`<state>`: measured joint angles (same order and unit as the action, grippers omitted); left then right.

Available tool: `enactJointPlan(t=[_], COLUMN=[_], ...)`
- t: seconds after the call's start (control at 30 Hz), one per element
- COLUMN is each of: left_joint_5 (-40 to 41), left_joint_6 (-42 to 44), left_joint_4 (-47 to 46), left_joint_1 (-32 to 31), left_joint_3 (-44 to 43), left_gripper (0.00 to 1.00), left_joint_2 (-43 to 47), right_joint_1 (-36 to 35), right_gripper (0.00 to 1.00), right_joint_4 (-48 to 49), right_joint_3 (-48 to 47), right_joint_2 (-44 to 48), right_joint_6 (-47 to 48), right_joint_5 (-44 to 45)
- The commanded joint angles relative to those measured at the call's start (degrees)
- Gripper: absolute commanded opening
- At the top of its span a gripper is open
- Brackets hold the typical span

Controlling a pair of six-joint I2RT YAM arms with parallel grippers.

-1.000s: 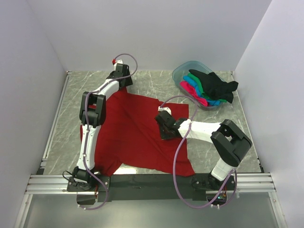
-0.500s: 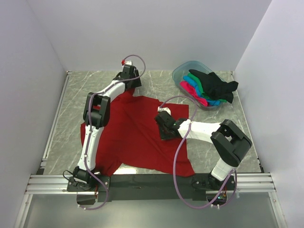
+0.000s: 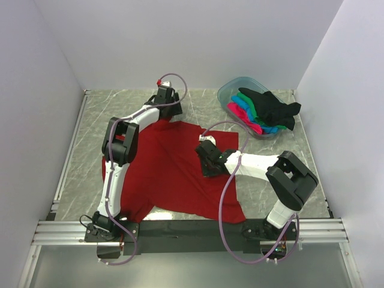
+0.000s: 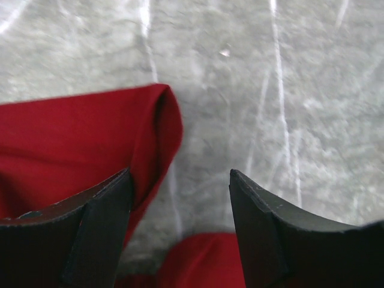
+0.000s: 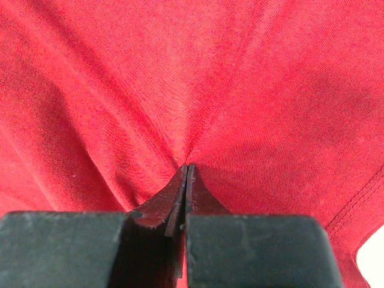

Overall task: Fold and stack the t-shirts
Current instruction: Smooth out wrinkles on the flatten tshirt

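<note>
A dark red t-shirt [image 3: 168, 174] lies spread over the middle of the table. My left gripper [image 3: 169, 113] hovers open at the shirt's far edge. In the left wrist view a folded flap of the red cloth [image 4: 90, 132] lies by the left finger, and the left gripper [image 4: 180, 174] has bare table between its tips. My right gripper [image 3: 209, 171] is shut on the shirt's right half. In the right wrist view creases in the red cloth [image 5: 252, 90] run together at the closed tips of the right gripper [image 5: 186, 167]. Black [image 3: 273, 108], green [image 3: 249, 109], blue [image 3: 273, 129] and pink [image 3: 242, 116] t-shirts are piled at the back right.
The piled shirts hang over a clear bluish plastic tub [image 3: 227, 91] at the back right corner. Grey marble table [image 3: 90, 150] shows to the left of the red shirt and along the back. White walls close in three sides, and a metal rail [image 3: 192, 228] runs along the near edge.
My left gripper has moved to the right along the shirt's far edge, staying open. The right arm has held still on the cloth.
</note>
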<state>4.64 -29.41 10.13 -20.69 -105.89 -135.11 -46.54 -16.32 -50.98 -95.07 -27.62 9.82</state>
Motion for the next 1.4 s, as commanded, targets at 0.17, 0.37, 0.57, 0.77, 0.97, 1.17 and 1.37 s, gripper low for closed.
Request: enactJointPlan(t=[0.17,0.37,0.57,0.77,0.97,1.17,1.37], left_joint_5=[-4.11,-5.61,-10.79,-12.74,-0.88,5.2,10.29], left_joint_6=[-1.27,-2.32,-3.72,-3.55,-1.18,0.67,0.84], left_joint_4=[-4.86,-4.5,-6.0,-8.64,-3.02,-2.22,-2.39], left_joint_1=[-1.46,-2.6,-3.83,-3.66,-0.77,1.61,1.79], left_joint_3=[2.0,-1.51,-3.1,0.15,2.0,5.95,10.07], left_gripper=[0.69,0.69,0.69,0.69,0.7,0.72,0.73], left_joint_2=[4.86,3.19,2.74,7.48,8.73,8.81,9.24], right_joint_1=[-1.53,-1.79,-1.8,-1.88,-1.88,-2.06,-1.97], right_gripper=[0.0,0.0,0.0,0.0,0.0,0.0,0.0], right_joint_4=[-5.39,-5.39,-5.39,-5.3,-5.22,-5.04,-5.13], right_joint_3=[2.55,2.46,2.38,2.64,3.17,3.52,3.52], right_joint_2=[-3.98,-4.25,-4.34,-4.25,-3.11,-3.1,-3.02], right_joint_6=[-0.51,-0.6,-0.68,-0.68,-0.77,-0.69,-0.68], right_joint_5=[-3.67,-3.85,-3.67,-3.67,-3.67,-3.85,-3.85])
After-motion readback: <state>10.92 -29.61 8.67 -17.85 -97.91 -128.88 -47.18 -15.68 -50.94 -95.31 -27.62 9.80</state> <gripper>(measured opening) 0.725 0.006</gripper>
